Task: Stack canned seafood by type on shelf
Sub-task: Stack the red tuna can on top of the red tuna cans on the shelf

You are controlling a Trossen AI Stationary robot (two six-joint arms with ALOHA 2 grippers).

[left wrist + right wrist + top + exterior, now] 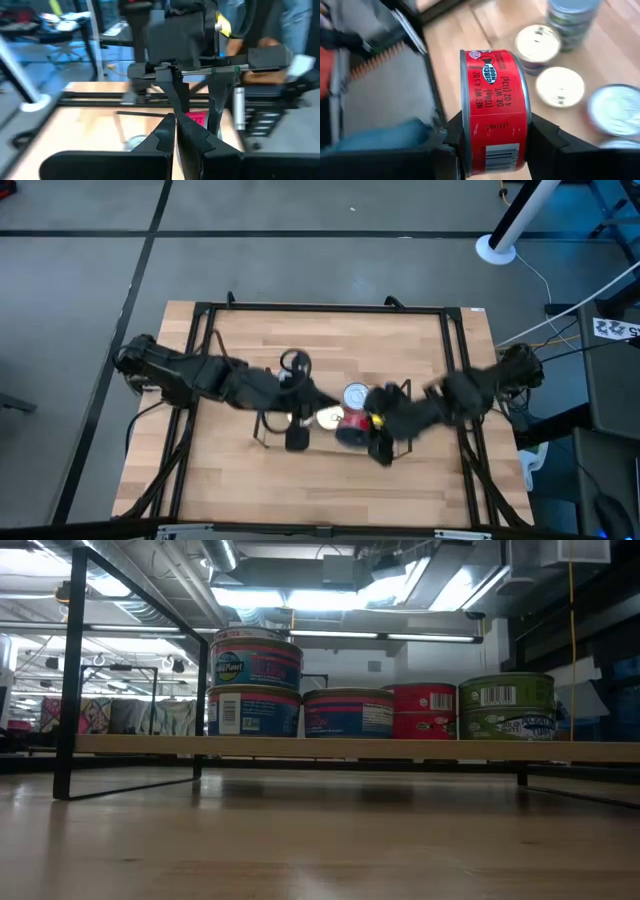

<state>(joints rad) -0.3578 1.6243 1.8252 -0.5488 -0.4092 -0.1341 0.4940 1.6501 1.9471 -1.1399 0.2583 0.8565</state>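
- Workshop room with ceiling lights and pipes behind; grey floor around a light-wood table (250, 480).
- On the table, a low shelf (330, 747): wood board with black wire uprights at its short ends.
- Left arm reaching in from the left edge, left gripper (176, 131) over the shelf's left part, jaws clenched on nothing.
- Right arm reaching in from the right edge, right gripper (492, 142) over the shelf's right part, jaws grasping a red tin (492, 107) by its flat faces, tin on edge, clear of the board.
- Tins on the shelf in the low view: a blue stack (255, 682) two high, a single blue tin (348, 712) just beside it, a red tin on the board (424, 711) next, then a green stack (506, 706) at the far end.
- Seen past the held tin: three silver-topped tins and a taller stack on the wood beyond, well apart from it.
- Step in hand, by judgement: carrying the red tin to its own kind, sorting roughly mid-way.
- Next move likely calls for: turning the tin flat, centring it over the red tin on the board, lowering until seated, then releasing without nudging the green stack alongside.
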